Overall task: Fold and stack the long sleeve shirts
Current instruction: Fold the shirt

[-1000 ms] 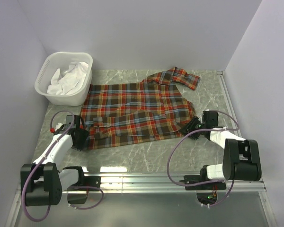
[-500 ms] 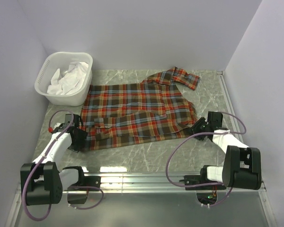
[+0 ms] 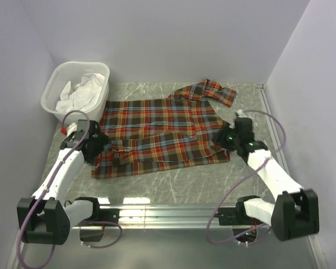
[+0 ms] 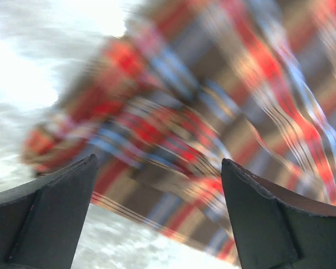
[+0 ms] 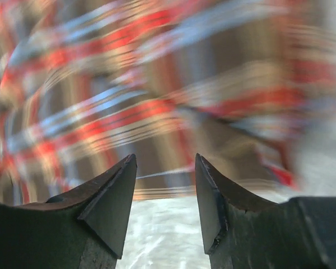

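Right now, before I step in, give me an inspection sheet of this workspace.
Surface: grey marbled table.
Job's things: plaid shirt spread out, one sleeve laid across its front.
Clutter: white basket at far left, holding white cloth.
Hands: left hand open at the shirt's near left corner; right hand open at its right edge; neither grips fabric.
Cables: purple cables loop beside both arms.
Surroundings: plain walls on three sides.

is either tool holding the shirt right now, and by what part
Nothing is held: the left tool and right tool are both open, and the plaid shirt lies ahead of their fingers, not between them.
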You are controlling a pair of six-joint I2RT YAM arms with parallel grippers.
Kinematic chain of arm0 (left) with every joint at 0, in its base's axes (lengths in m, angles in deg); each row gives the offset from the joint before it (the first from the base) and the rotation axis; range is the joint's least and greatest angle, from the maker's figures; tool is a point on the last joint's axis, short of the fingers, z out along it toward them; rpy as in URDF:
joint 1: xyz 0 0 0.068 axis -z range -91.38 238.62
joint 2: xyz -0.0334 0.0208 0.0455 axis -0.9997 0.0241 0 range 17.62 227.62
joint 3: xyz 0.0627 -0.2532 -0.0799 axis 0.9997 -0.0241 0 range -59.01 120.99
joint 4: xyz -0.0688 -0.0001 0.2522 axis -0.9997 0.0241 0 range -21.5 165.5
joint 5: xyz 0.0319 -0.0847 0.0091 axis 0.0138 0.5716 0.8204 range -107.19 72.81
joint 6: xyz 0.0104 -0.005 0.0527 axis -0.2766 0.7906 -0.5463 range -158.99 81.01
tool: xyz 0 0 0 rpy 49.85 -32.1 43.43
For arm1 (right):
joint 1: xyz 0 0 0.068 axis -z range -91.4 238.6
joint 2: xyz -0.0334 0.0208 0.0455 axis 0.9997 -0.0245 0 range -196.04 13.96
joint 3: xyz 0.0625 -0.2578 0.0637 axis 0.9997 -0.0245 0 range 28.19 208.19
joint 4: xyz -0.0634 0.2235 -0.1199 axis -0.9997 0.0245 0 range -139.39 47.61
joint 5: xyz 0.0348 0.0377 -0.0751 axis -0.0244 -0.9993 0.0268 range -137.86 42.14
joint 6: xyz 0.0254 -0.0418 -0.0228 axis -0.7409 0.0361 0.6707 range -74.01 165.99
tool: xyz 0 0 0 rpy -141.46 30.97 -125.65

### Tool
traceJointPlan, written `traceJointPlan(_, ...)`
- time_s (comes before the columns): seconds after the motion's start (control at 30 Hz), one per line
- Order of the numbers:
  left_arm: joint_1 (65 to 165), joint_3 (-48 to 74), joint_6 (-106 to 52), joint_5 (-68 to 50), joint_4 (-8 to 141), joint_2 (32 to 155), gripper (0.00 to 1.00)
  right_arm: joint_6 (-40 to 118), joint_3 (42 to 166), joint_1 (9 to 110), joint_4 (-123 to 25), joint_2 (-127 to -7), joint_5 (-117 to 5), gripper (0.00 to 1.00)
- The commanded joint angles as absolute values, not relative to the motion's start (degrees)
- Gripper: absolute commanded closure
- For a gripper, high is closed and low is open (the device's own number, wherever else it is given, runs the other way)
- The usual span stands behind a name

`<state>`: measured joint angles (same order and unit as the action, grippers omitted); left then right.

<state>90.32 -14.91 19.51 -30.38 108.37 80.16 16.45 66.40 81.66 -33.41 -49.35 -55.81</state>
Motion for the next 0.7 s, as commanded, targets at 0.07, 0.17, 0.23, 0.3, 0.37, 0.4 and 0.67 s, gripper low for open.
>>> traceJointPlan(0.07,103.19,-4.70,15.77,-32.56,105.59,86.00,0.01,24.72,77.31,67.78,-34.36,-61.00,-52.00,0.45)
traceJointPlan(0.17,109.17,-1.11,15.42,-35.55,104.89,91.25,0.01,26.74,82.56,63.48,-33.06,-68.62,-51.03,0.45)
traceJointPlan(0.23,112.33,0.40,15.16,-36.61,104.62,95.65,0.02,27.44,86.69,61.71,-31.39,-72.60,-49.10,0.44)
traceJointPlan(0.3,113.93,2.24,14.37,-36.26,104.27,100.47,0.02,27.98,89.17,59.17,-29.01,-77.70,-47.95,0.43)
traceJointPlan(0.37,116.12,3.38,13.66,-36.44,104.27,103.56,0.02,27.28,91.29,57.84,-27.52,-81.73,-46.37,0.43)
traceJointPlan(0.4,116.74,3.48,13.49,-36.61,104.18,106.27,0.02,27.01,91.64,56.62,-27.25,-82.71,-46.37,0.43)
traceJointPlan(0.67,120.52,-0.29,14.98,-35.03,103.30,113.33,0.00,23.41,88.92,52.92,-20.41,-87.82,-44.79,0.41)
